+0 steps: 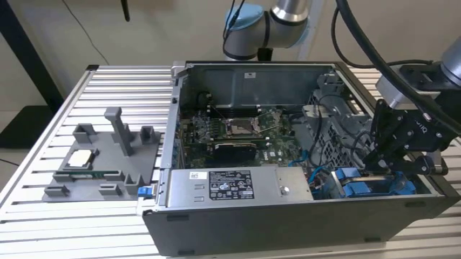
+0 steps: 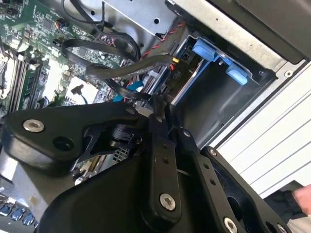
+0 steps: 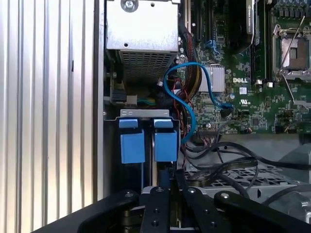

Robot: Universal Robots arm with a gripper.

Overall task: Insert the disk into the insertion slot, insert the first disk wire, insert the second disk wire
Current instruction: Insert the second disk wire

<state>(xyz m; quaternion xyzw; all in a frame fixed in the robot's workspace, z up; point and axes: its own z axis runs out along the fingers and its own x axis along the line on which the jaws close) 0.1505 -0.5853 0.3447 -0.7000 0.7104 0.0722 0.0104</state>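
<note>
Gripper (image 2: 158,103): black linkage closest to the lens in both wrist views; hangs low inside the open computer case (image 1: 288,226), at the corner on the exterior view's right.
Claw state: jaws narrow, tips almost together; a dark wire (image 2: 131,93) ends right at them, but I can't confirm a real pinch on it.
Disk (image 2: 192,80): silver face with a blue carrier edge, looks seated in the insertion slot (image 2: 221,104); blue tabs (image 3: 148,145) sit at the slot mouth just beyond the tips.
Step one: judged done; the disk is in the bay, not on the grey fixture tray (image 1: 108,162) out on the slatted table (image 1: 108,91).
Wires: blue cable (image 3: 165,85) loops between the bay area and the motherboard (image 3: 252,111); red-and-yellow lead (image 2: 176,59) lies beside the disk's end; whether either is plugged into the disk is hidden.
Step in hand: looks like a wire insertion, with the gripper right at the disk's end.
Left to do: probably both wire insertions; neither shows as finished.
Power-supply box (image 1: 238,189): grey, labelled, just beside the bay, apart from the gripper.
</note>
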